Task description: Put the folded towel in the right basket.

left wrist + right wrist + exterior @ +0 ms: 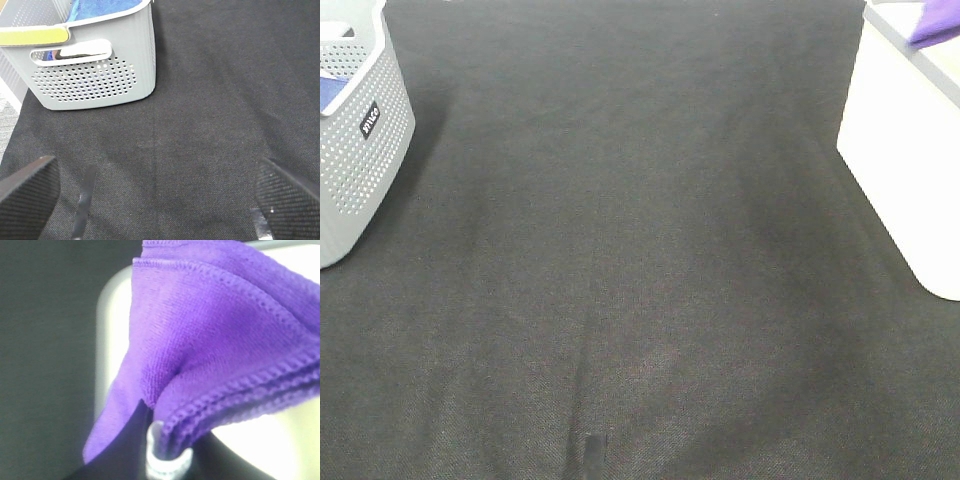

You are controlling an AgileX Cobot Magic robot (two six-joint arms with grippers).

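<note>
The folded purple towel (210, 335) fills the right wrist view. My right gripper (165, 457) is shut on its lower edge and holds it over the rim of the white right basket (107, 340). In the exterior high view the towel (932, 25) shows at the top right, above the white basket (905, 150); the right gripper itself is out of that view. My left gripper (160, 200) is open and empty, well above the black cloth, with its fingers (27, 192) wide apart.
A grey perforated basket (355, 140) stands at the far left, with a blue towel (100, 7) inside it in the left wrist view. A black cloth (620, 260) covers the table between the two baskets.
</note>
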